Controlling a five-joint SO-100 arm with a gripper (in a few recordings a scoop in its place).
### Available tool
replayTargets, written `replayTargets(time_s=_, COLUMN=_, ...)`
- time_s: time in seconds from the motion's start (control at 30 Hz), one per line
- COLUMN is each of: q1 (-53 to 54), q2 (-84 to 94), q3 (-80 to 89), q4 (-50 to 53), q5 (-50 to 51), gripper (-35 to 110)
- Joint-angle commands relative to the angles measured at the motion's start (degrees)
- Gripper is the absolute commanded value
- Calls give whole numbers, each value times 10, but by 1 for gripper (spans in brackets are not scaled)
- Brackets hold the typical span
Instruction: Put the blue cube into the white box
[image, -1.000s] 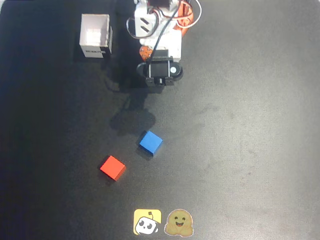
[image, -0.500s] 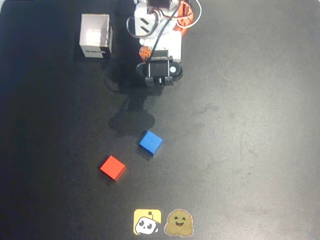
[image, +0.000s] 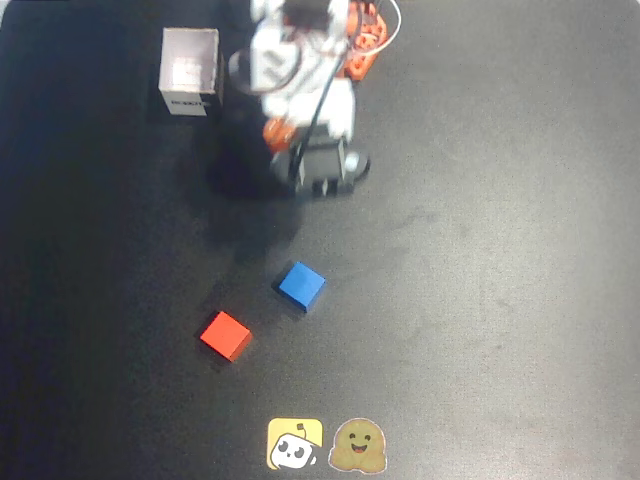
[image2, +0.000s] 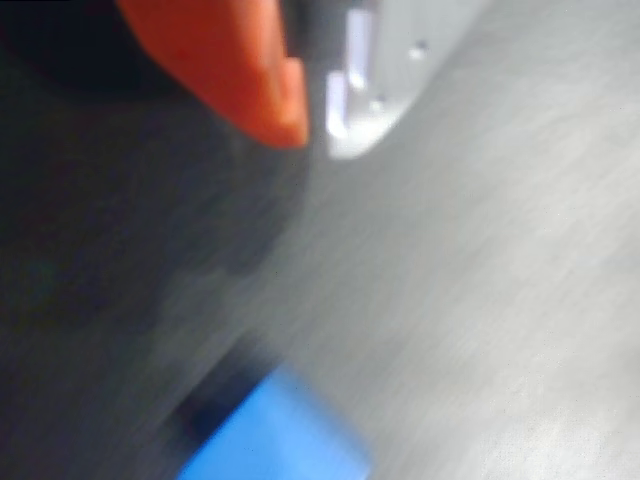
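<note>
The wrist view is smeared with motion blur. The blue cube (image2: 275, 435) is cut off by its bottom edge, its outlines soft. An orange finger (image2: 235, 65) of the gripper runs off the top edge. In the overhead view the arm (image: 300, 75) is blurred, and the label on the white box (image: 190, 70) is too small to read.

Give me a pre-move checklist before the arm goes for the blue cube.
1. Small matte blue cube lying free on the black table: ok.
2. Small red cube apart from the blue one, not touching: ok.
3. Square white open-topped box upright, opening unobstructed: ok.
4. Tool short of the blue cube, not yet over it: not ok.
5. Tool open for the grasp: not ok; it is shut.
6. Blue cube in the wrist view: ok, at the bottom edge.
</note>
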Motion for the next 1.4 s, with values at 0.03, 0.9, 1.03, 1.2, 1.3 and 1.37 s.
replayTargets(time_s=0.03, q1=22, q2=-100, q3=-76, q4=-71, q5=-114, gripper=0)
replayTargets(time_s=0.9, q1=-35, q2=-396, q3=-302, q4=-113, q5=-411, gripper=3)
replayTargets(time_s=1.03, q1=-39, q2=-400, q3=-300, q4=-113, q5=-432, gripper=6)
replayTargets(time_s=1.2, q1=-40, q2=-405, q3=-286, q4=-113, q5=-451, gripper=13)
replayTargets(time_s=1.3, q1=-41, q2=-403, q3=-279, q4=-113, q5=-457, gripper=15)
replayTargets(time_s=1.37, q1=-44, q2=-409, q3=-277, q4=-113, q5=-459, gripper=18)
